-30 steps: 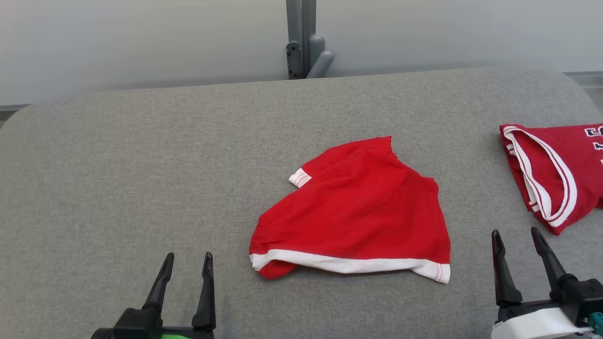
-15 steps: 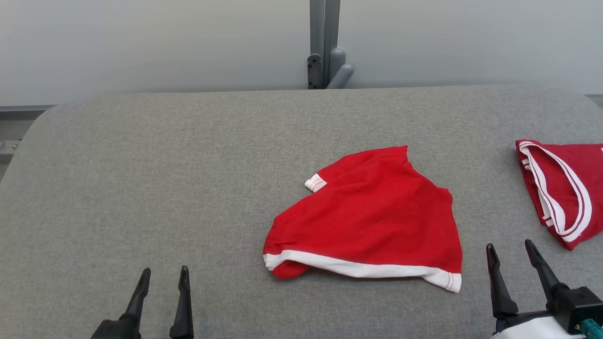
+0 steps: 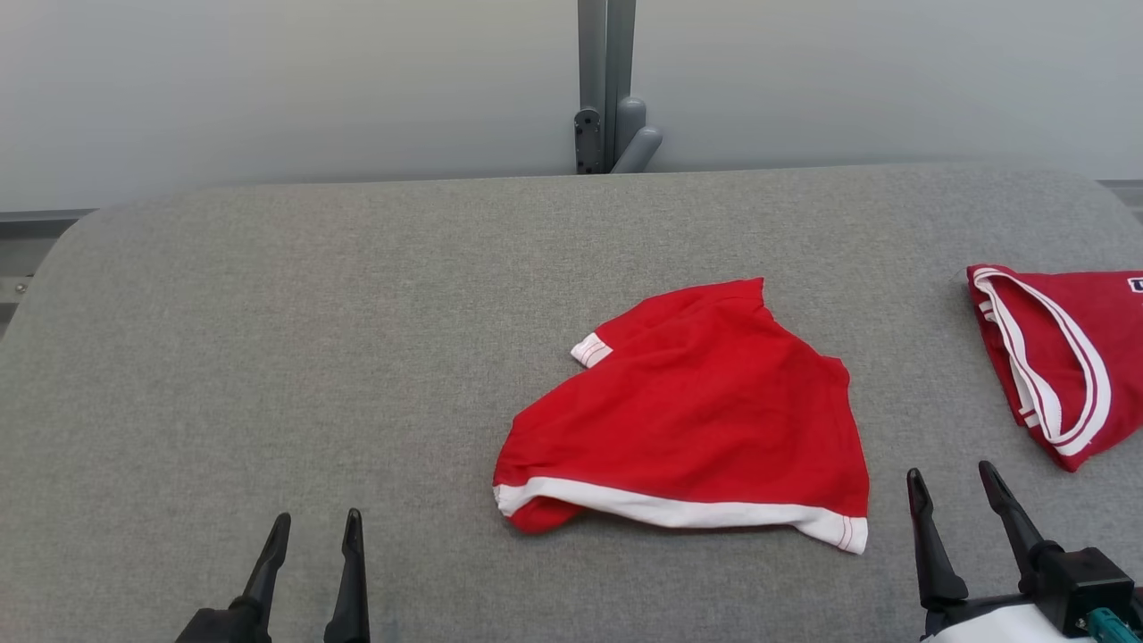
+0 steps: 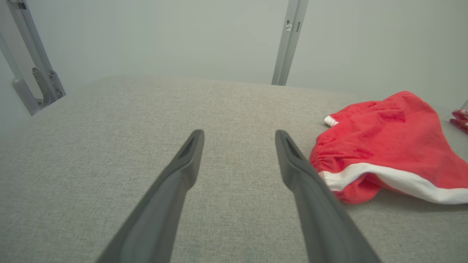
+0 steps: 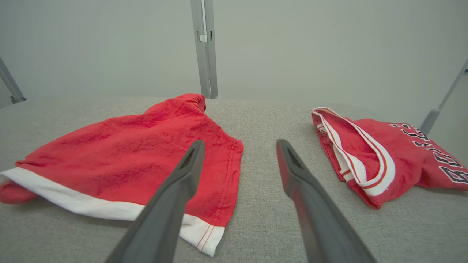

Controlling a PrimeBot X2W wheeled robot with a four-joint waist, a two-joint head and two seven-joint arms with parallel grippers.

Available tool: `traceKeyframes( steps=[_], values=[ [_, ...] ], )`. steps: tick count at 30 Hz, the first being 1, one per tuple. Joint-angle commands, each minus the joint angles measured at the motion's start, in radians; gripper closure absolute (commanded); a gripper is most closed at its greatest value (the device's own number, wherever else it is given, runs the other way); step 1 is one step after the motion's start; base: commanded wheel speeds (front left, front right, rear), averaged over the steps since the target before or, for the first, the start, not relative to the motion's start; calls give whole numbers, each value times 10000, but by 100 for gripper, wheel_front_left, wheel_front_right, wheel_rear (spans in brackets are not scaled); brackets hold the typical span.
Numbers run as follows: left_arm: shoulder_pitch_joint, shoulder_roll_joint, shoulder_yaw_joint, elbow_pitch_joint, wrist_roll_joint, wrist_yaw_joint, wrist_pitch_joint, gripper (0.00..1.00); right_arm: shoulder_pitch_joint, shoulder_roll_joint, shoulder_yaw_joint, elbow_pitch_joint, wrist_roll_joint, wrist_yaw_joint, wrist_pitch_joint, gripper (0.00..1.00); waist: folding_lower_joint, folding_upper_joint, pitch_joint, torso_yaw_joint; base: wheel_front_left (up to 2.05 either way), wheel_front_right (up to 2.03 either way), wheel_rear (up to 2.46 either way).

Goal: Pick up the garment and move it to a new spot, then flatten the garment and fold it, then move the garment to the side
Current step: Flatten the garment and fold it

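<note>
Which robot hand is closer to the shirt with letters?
Right. The right gripper is close beside the lettered shirt; the left gripper is far past the red shorts.

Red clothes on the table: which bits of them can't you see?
Lettered garment: the right edge cuts it off in the head view and right wrist view, so its word is unreadable.
Red garment with white trim: underside hidden against the table; the left wrist view's edge cuts off one end.
Its hem: partly behind a finger of the right gripper, right wrist view.
</note>
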State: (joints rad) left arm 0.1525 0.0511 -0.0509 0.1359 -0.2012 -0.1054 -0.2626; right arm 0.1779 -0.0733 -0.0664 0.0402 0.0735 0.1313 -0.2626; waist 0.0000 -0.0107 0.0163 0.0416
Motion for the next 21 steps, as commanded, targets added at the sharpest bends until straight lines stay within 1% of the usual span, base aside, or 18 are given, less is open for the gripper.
traceKeyframes(
  steps=[1, 3, 5, 9, 12, 17, 21],
  values=[
    [32, -1, -3, 59, -148, -3, -24, 0, 51, 40, 24, 10, 151, -11, -30, 0, 0, 107, -2, -29, 0, 0, 0],
    [-43, 0, -74, 163, -317, 14, -24, 0, 127, 84, 146, 386, 282, -11, -29, 0, 0, 107, 42, -71, 0, 0, 0],
    [-240, -1, -222, 313, -285, 24, -24, 0, 142, 105, 416, 1060, 377, -11, -30, 0, 0, 107, 85, -98, 0, 0, 0],
    [-624, 3, -527, 955, -159, -38, -24, 0, -354, 84, 832, 2497, 438, -13, -30, 0, 0, 107, 201, -181, 0, 0, 0],
    [-983, 5, -691, 1549, -311, -90, -24, 0, -712, 136, 1025, 3306, 472, -13, -30, 0, 0, 107, 289, -255, 0, 0, 0],
    [-1545, 6, -949, 2635, -908, -135, 99, 0, -1374, 156, 1302, 4231, 404, -11, -30, 0, 0, 107, 483, -419, 0, 0, 0],
    [-1848, 8, -1086, 2995, -1141, -181, 347, 0, -1711, 173, 1282, 4594, 344, -13, -30, 0, 0, 107, 586, -494, 0, 0, 0]
  ],
)
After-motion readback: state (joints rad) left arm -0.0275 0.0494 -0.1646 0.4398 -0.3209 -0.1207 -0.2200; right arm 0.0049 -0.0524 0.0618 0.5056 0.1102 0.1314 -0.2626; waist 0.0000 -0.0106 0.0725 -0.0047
